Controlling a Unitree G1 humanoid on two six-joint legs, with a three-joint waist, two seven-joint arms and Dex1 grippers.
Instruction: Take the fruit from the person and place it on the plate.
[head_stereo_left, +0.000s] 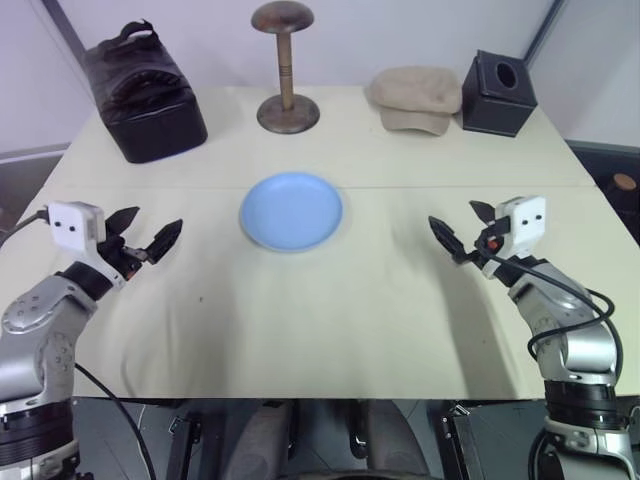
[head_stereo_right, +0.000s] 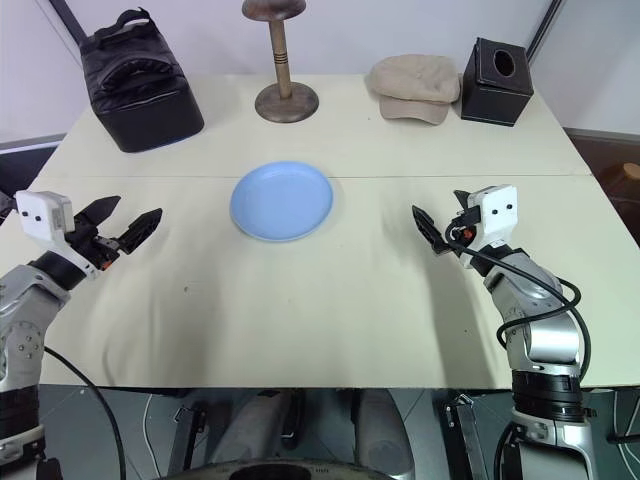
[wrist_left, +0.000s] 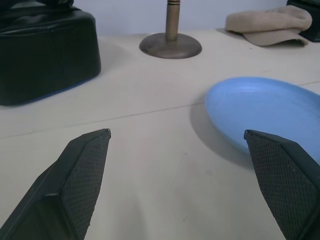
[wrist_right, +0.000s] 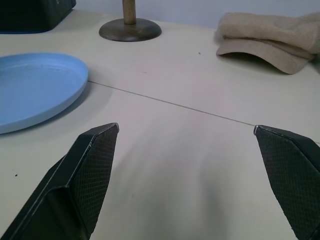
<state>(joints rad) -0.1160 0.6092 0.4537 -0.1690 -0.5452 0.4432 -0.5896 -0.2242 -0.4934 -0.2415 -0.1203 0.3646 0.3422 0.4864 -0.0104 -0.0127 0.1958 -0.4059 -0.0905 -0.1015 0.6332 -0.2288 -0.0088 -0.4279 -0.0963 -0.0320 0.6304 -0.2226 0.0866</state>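
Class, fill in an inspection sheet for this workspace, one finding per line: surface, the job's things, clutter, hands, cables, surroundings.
Surface: cream table, a seam line running across it.
Job's things: light blue plate at the centre, nothing on it; banana and person: nothing seen.
Clutter: black bag, wooden stand, beige cap and black tissue box along the far edge.
Hands: left hand and right hand both open, holding nothing, one on either side of the plate.
Cables: black cable looped along the right arm.
Surroundings: pale wall behind the table.
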